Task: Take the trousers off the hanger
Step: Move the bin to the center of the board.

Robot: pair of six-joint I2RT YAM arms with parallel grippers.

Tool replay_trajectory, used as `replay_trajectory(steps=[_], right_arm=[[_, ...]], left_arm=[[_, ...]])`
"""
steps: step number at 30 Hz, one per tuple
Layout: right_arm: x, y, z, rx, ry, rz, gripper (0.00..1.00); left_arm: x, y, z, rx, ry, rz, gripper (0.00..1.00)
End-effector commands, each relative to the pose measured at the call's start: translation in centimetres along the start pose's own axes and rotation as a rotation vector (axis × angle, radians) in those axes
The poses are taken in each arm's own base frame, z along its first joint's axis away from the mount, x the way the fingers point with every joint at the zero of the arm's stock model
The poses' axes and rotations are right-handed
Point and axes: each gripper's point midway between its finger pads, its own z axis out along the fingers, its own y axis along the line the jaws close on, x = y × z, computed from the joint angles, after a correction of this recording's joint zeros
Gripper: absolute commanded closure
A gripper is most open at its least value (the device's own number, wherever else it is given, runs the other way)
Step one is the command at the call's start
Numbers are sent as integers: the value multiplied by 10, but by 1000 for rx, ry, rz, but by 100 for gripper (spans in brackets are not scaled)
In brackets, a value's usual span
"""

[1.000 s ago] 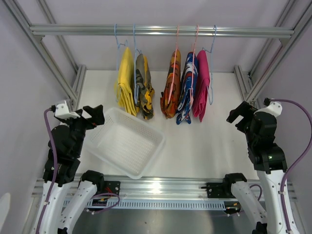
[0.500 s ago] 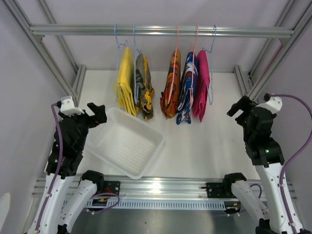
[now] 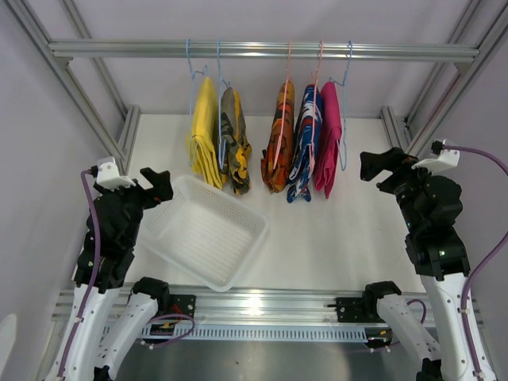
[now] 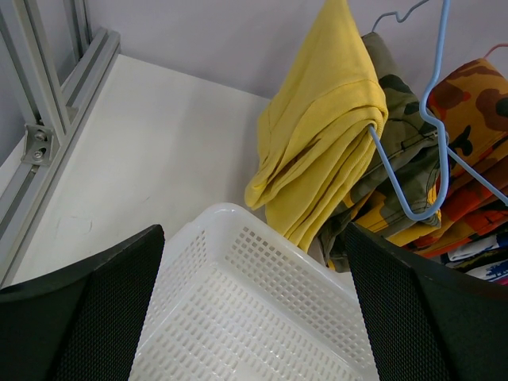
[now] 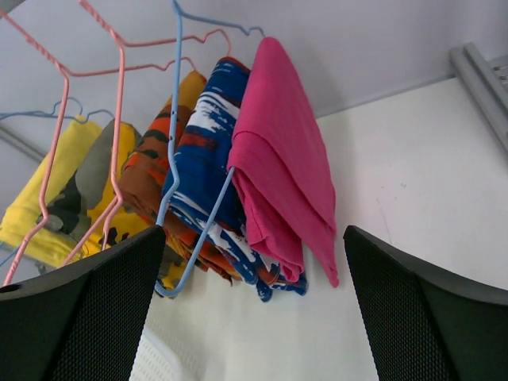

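Trousers [image 3: 279, 135] hang in the upper middle of the top view, five pairs folded over wire hangers [image 3: 220, 67] on a rail [image 3: 119, 50]. A white basket [image 3: 202, 230] sits lower left. Left gripper [image 3: 161, 185] and right gripper [image 3: 367, 165] gape wide, empty. Left wrist view: yellow pair [image 4: 317, 151] upper centre. Right wrist view: pink pair [image 5: 278, 151] at centre.

Bright, even overhead light. Faint soft shadows on white surface [image 3: 349, 230]. Glare patch on near aluminium rail [image 3: 254, 302]. Wrist views sharp; dark jaws at bottom slightly soft.
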Motion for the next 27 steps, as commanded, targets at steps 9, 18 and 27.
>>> replay_trajectory(steps=[9,18,27], right_arm=[[-6,-24,4,152,27,-65,1],[43,-35,-6,129,120,-35,1],[117,-52,0,110,275,-18,1]], left_arm=[[-1,3,5,-25,-21,-38,1],[13,-14,14,59,41,-48,1],[6,-11,15,51,-9,-75,1]])
